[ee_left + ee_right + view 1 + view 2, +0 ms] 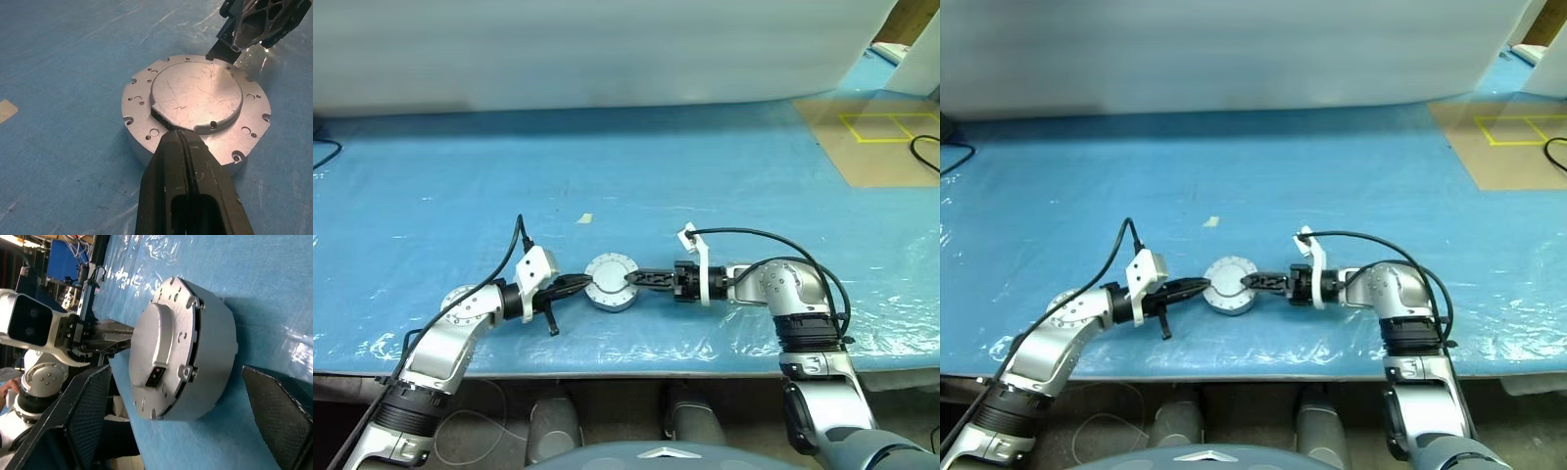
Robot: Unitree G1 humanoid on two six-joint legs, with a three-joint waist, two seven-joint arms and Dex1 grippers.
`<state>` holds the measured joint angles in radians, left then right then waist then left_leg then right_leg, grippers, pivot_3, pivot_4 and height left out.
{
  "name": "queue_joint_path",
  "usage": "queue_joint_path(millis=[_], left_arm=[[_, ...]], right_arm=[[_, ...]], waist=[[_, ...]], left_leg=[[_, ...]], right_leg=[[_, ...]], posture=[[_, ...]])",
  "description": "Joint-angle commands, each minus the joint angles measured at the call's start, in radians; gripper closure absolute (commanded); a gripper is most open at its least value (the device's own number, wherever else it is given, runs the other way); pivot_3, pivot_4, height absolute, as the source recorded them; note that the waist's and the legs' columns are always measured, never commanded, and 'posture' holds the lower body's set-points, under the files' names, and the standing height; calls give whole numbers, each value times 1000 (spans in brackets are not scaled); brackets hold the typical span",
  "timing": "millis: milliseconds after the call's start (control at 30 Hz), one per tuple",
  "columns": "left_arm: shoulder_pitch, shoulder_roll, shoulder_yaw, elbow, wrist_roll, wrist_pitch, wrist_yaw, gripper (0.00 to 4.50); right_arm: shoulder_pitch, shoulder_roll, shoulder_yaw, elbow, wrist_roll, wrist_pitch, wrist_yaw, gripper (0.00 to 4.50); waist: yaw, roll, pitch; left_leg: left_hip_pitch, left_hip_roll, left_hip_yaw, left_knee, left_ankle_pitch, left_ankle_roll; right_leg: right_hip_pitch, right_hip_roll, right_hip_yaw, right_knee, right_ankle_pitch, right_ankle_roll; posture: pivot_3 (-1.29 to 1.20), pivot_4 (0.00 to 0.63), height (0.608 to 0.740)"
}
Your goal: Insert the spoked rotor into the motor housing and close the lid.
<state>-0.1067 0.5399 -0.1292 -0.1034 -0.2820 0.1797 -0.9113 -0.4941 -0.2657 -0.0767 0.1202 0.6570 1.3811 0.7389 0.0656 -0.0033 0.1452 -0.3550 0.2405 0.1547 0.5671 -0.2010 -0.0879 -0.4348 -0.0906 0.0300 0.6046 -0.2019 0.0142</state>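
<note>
**Q:** Where does the job stand?

**A:** The motor housing [610,284] sits flat on the blue sheet [607,176] near the table's front edge, and the lid [195,95] already lies on top of it, plain grey face up. I can't see the spoked rotor; I judge it is inside, under the lid. So by my reckoning I'm on the last step, seating the lid.

**Q:** And your grippers?

**A:** My left gripper [182,139] has its fingers pressed together with nothing between them, the tip resting at the housing's rim on its left side, right by a small notch in the lid's edge. My right gripper [176,396] comes at the housing from the opposite side with its fingers spread wide. From that wrist the housing lies between the two fingers, neither one touching it.

**Q:** Is the lid fully down?

**A:** I can't tell for certain. From the right wrist a thin dark gap runs along part of the seam, so it may not be flush.

**Q:** What does the next move need?

**A:** I'd say: steady the housing from its left side, then close or press with the right so the lid settles evenly without sliding the housing across the slick sheet.
</note>
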Motion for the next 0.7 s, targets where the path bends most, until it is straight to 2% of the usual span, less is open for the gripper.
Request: queue_joint_path(millis=[33,233,567,700], left_arm=[[15,-2,-21,18,27,10,6,4500],[16,-1,-20,21,30,6,8,4500],[15,-5,-25,27,41,-3,13,4500],[16,-7,-23,26,42,-7,12,4500]], right_arm=[[6,6,-7,4,12,28,-34,18],[9,21,-57,-3,84,87,-29,18],[-3,43,-106,-16,132,118,-40,3328],[-3,53,-109,-19,136,116,-47,3424]], waist=[[2,0,0],[3,0,0],[4,1,0],[3,1,1]], left_leg=[[0,0,0,-1,0,0],[1,0,0,-4,0,0],[-3,-1,1,-4,0,0],[-3,0,1,-4,0,0]], right_leg=[[0,0,0,0,0,0],[0,0,0,-2,0,1],[-3,0,0,-3,-1,1],[-3,0,0,-3,-1,1]], posture=[[0,150,740],[0,150,740],[0,150,740],[0,150,740]])
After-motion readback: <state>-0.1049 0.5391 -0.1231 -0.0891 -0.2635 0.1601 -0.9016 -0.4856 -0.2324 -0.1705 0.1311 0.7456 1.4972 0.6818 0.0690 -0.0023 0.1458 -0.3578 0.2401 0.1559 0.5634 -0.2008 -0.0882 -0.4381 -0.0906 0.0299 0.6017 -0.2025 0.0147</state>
